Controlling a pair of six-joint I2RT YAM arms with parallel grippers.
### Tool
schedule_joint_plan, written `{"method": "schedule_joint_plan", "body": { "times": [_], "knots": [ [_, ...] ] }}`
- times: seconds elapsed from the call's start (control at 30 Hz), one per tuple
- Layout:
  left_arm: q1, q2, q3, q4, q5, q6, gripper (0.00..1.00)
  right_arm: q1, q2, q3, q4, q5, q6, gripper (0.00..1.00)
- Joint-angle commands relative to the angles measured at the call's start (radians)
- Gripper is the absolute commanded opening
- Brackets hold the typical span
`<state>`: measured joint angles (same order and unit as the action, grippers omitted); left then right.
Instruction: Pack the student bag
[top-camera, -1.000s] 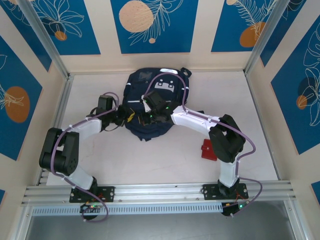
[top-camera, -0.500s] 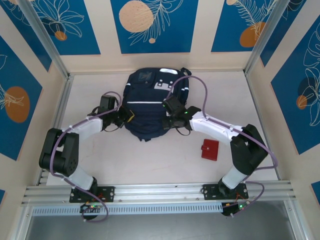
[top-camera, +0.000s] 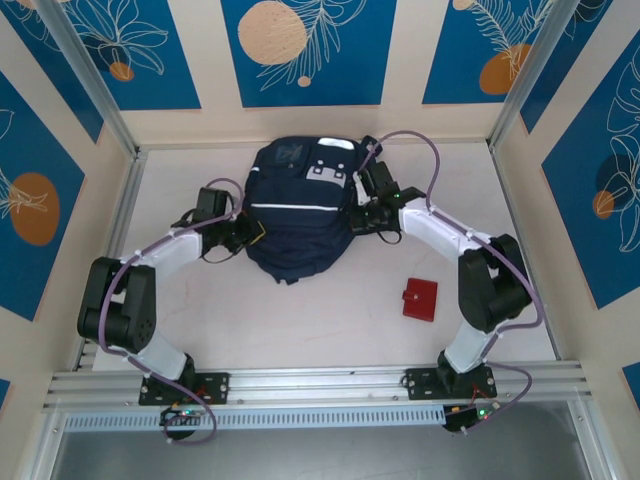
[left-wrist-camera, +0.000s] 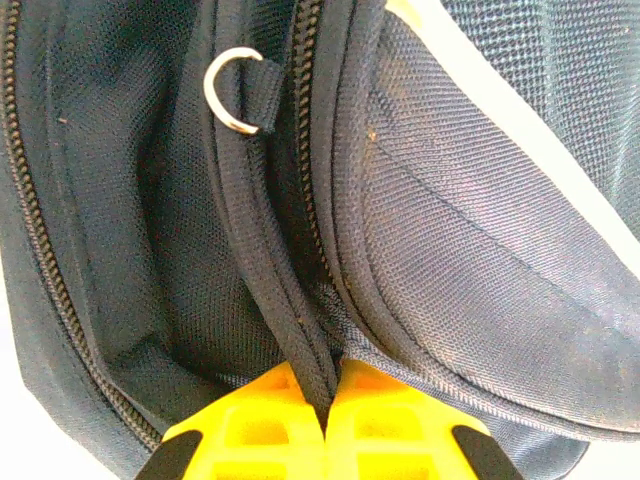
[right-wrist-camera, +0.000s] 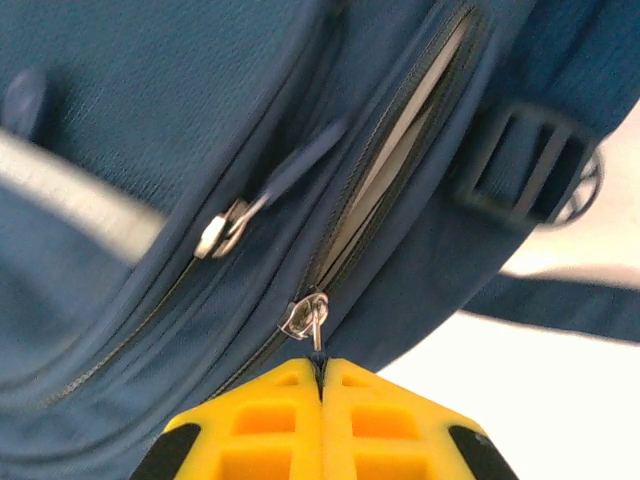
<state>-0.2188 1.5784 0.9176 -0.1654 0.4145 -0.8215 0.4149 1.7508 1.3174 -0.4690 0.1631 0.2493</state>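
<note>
Jaws on both sides are closed. Our left gripper (left-wrist-camera: 328, 385) pinches a seam fold of the student bag (top-camera: 300, 215), which lies at the table's 12 o'clock. Our right gripper (right-wrist-camera: 322, 370) nips the zipper pull (right-wrist-camera: 308, 320) at the bag's 3 o'clock. We judge the pull should travel straight along its track, with the left pinch bracing the fabric taut.

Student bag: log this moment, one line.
left pincer shut on student bag seam | right pincer shut on zipper pull | red wallet outside
</note>
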Motion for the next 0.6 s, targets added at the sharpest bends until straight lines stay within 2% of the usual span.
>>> {"method": "schedule_joint_plan", "body": {
  "times": [0.0, 0.27, 0.33, 0.37, 0.43, 0.57],
  "knots": [
    [0.043, -0.036, -0.014, -0.192, 0.012, 0.15, 0.0, -0.07, 0.034, 0.088, -0.017, 0.039, -0.036, 0.0],
    [0.058, -0.076, -0.02, -0.23, 0.052, 0.201, 0.0, -0.088, 0.095, 0.185, -0.044, -0.026, -0.022, 0.0],
    [0.058, -0.085, -0.014, -0.235, 0.062, 0.209, 0.0, -0.087, 0.087, 0.185, -0.053, -0.045, -0.018, 0.04],
    [0.057, -0.091, -0.011, -0.238, 0.061, 0.209, 0.0, -0.088, 0.079, 0.178, -0.051, -0.058, -0.015, 0.07],
    [0.058, -0.098, 0.0, -0.249, 0.061, 0.211, 0.04, -0.088, 0.051, 0.162, -0.051, -0.115, -0.012, 0.2],
    [0.057, -0.109, 0.026, -0.275, 0.036, 0.21, 0.26, -0.081, 0.01, 0.122, -0.044, -0.311, -0.027, 0.48]
  ]
}}
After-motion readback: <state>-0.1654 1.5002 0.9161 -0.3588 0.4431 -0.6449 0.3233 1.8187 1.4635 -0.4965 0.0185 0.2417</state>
